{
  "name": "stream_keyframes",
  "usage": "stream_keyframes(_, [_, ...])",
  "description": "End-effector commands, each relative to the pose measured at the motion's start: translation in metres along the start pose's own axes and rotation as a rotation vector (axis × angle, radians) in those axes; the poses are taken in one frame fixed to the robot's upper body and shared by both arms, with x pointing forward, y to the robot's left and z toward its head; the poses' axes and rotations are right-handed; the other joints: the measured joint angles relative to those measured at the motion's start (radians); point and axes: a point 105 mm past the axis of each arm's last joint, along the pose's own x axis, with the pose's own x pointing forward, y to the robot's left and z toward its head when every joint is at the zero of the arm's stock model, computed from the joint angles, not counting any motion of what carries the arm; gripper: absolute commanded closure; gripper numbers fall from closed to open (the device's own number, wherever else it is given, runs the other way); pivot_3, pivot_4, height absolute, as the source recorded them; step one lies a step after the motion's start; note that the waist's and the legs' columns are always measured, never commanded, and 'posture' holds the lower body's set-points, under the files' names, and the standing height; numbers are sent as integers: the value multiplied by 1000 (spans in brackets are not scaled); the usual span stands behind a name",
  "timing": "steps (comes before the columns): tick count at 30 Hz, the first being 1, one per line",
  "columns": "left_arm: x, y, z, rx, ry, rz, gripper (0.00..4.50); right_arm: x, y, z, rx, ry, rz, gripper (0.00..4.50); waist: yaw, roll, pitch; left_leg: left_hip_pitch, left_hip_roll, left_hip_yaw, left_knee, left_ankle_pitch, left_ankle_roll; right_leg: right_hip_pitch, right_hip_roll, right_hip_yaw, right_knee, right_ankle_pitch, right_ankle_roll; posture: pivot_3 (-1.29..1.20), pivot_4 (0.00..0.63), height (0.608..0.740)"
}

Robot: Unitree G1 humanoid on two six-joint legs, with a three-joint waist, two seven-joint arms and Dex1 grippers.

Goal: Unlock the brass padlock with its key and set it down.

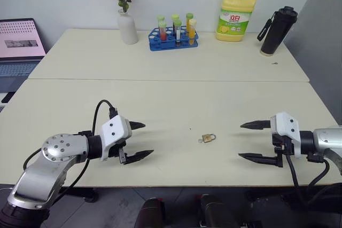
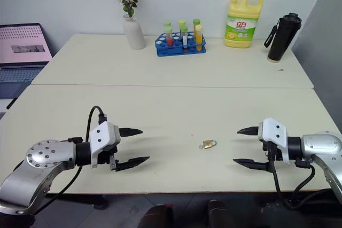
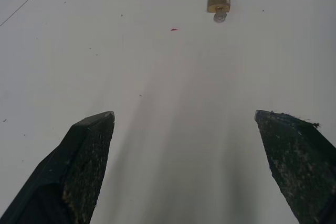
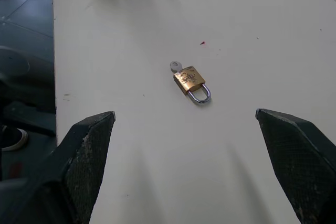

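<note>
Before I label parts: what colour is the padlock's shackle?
Silvery, on the gold-coloured brass padlock; the right wrist view shows it best.

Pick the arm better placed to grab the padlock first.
Right, probably. The padlock lies on the table nearer the right claw than the left claw. Both claws are open and aimed at it, so the margin is small.

Bright even light, soft shadows, wrist views perhaps slightly soft
</note>
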Motion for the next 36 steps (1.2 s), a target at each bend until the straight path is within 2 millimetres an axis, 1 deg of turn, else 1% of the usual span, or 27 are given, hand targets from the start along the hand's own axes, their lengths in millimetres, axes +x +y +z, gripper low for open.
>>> stream_keyframes(1, [2,-4,12,26,-60,-7,9,0,1,5,-36,-12,7,0,0,0,0,0,0,0,0,0,0,0,0,0,0,0,0,0,150,740])
stream_keyframes(7, [4,-1,14,35,-68,23,9,2,-1,3,-48,-10,-12,0,0,0,0,0,0,0,0,0,0,0,0,0,0,0,0,0,150,740])
stream_keyframes(10, [7,5,15,35,-76,63,9,4,0,2,-54,-9,-3,0,0,0,0,0,0,0,0,0,0,0,0,0,0,0,0,0,150,740])
stream_keyframes(13, [7,4,14,55,-78,64,9,6,1,2,-65,-11,-1,0,0,0,0,0,0,0,0,0,0,0,0,0,0,0,0,0,150,740])
stream_keyframes(18, [7,-11,18,122,-89,-66,9,11,-1,8,-88,-21,15,0,0,0,0,0,0,0,0,0,0,0,0,0,1,0,0,0,150,740])
stream_keyframes(20, [5,-22,28,98,-134,-149,9,18,-14,13,-87,-31,-36,0,-3,0,0,1,0,0,1,0,0,0,0,0,1,0,0,0,150,740])
stream_keyframes(23, [4,-28,33,82,-138,-198,9,24,-16,17,-96,-35,-10,0,-2,0,0,1,0,0,1,0,0,0,1,0,1,0,0,0,150,740])
stream_keyframes(26, [6,-32,30,115,-94,-227,9,38,-15,15,-93,-20,71,0,1,0,0,0,0,-1,1,0,0,0,1,0,1,0,0,0,150,740])
stream_keyframes(29, [10,-35,28,134,-73,-249,9,55,-17,10,-105,22,153,0,-3,0,0,1,0,1,1,0,0,0,1,0,2,1,0,0,150,740])
stream_keyframes(31, [13,-35,27,139,-69,-249,9,69,-25,7,-83,53,156,0,-4,0,0,1,0,1,1,0,0,0,1,0,2,1,0,0,150,740])
stream_keyframes(34, [15,-35,26,147,-65,-252,9,83,-23,4,-105,74,216,0,-3,0,1,1,1,0,1,0,0,-1,2,0,2,0,0,0,150,740])
stream_keyframes(36, [16,-35,25,152,-63,-251,9,92,-28,3,-94,67,204,0,-1,0,1,0,1,-1,1,0,0,-1,3,0,2,0,0,0,150,740])
